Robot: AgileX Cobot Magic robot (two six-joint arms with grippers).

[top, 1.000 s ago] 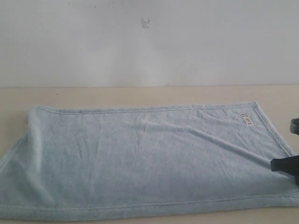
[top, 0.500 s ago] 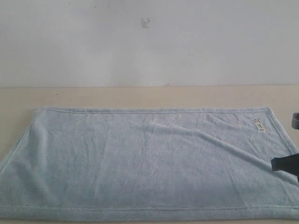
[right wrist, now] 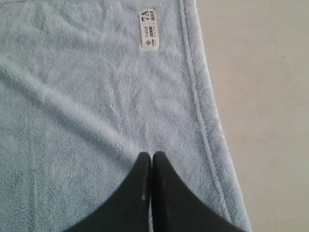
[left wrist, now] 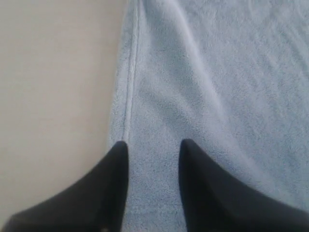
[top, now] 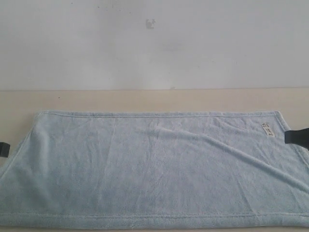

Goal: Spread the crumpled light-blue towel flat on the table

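The pale-blue towel (top: 154, 169) lies spread out on the beige table (top: 145, 99), with a few soft creases and one long ridge running towards its near right side. Its white tag (top: 268, 129) sits by the far right corner. My left gripper (top: 4, 149) is at the towel's left edge. In the left wrist view it (left wrist: 152, 145) is open, its fingers straddling the towel (left wrist: 217, 72) just inside the hem. My right gripper (top: 288, 137) is at the right edge below the tag (right wrist: 148, 29). It (right wrist: 151, 154) is shut, with no cloth seen between the fingers.
A grey-white wall (top: 154, 43) rises behind the table. Bare tabletop shows beyond the towel's far hem and beside both side hems (right wrist: 260, 96). The towel's near hem runs close to the bottom of the exterior view.
The towel's right part slid slightly nearer and to the right, then stayed put. My right gripper moved from the near right part up towards the tag. The left gripper came into view at the left edge.
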